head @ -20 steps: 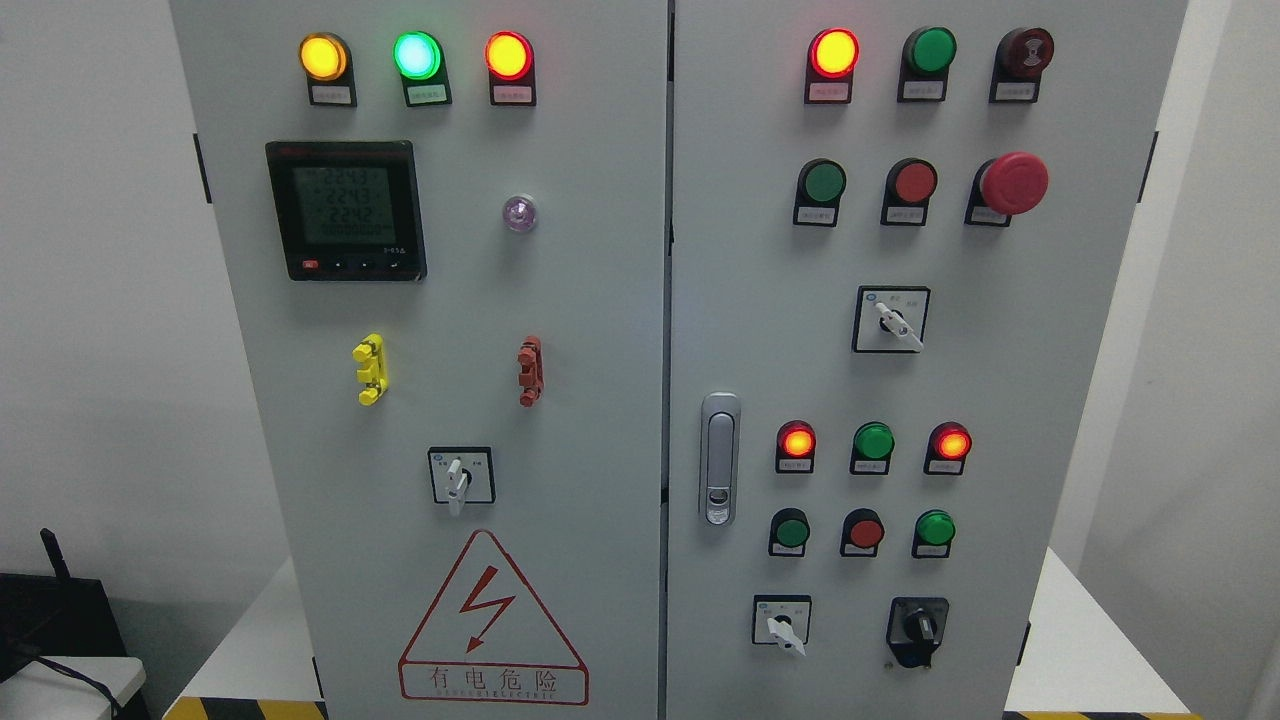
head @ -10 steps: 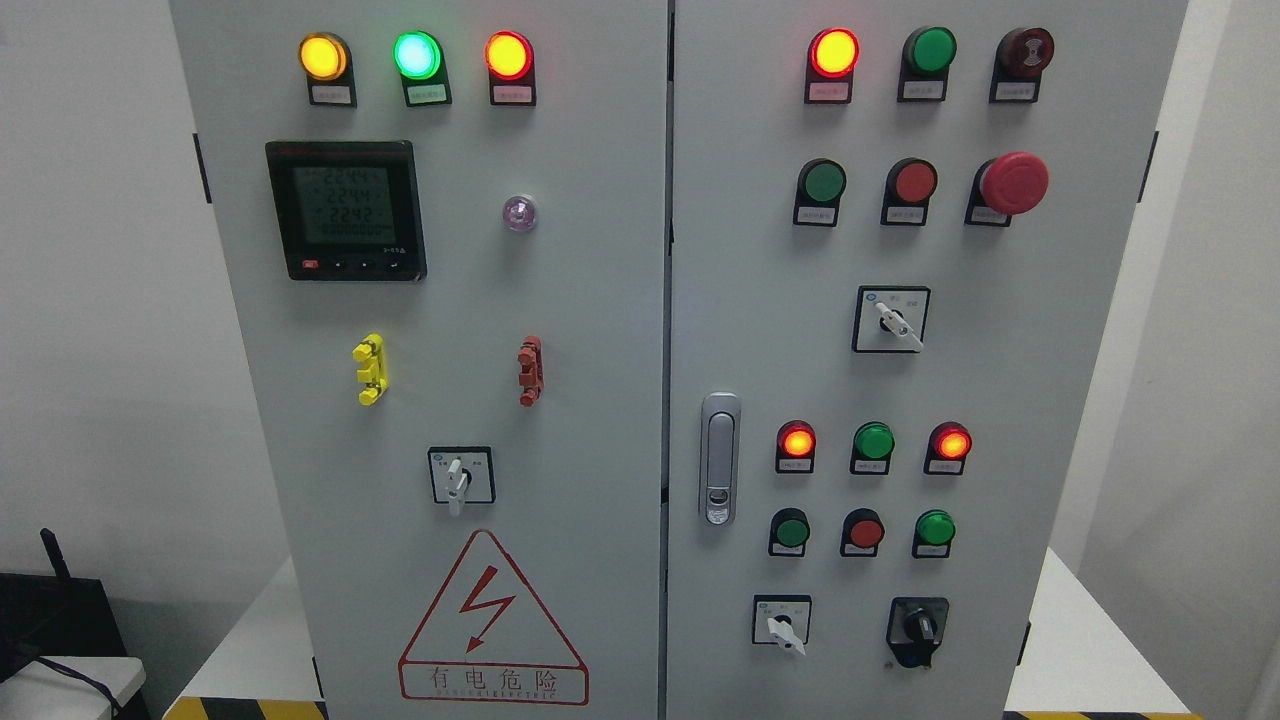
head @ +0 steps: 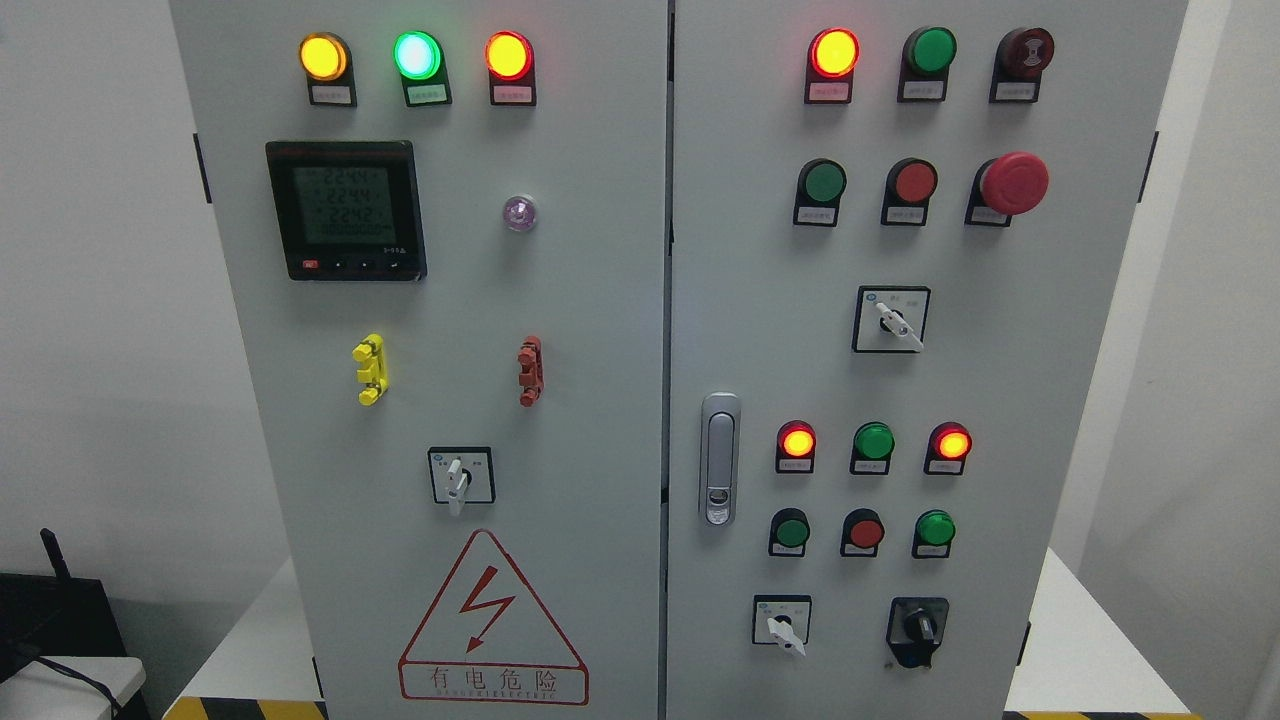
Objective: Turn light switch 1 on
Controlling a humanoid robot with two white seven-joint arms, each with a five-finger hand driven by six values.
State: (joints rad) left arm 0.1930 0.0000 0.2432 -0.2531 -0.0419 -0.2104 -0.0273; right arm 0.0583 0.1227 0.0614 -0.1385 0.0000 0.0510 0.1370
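A grey electrical cabinet (head: pixel 600 300) with two doors fills the head view. On the right door, a green button (head: pixel 822 181) and a red button (head: pixel 914 182) sit beside a red mushroom stop button (head: pixel 1013 183). Lower down are a green button (head: pixel 791 531), a red button (head: pixel 864 532) and a green button (head: pixel 935 527). Above them are three lamps: a lit red lamp (head: pixel 797 440), an unlit green lamp (head: pixel 873 441) and a lit red lamp (head: pixel 950 441). The button labels are too small to read. Neither robot hand is in view.
Rotary selector switches sit on the cabinet: one (head: pixel 892 320), one (head: pixel 782 622), a black one (head: pixel 917 628) and one on the left door (head: pixel 460 477). A door handle (head: pixel 719 457) is at the right door's left edge. A digital meter (head: pixel 346 210) and a high-voltage warning sign (head: pixel 492 625) are on the left door.
Only the meter's digits have flickered. Nothing else has moved.
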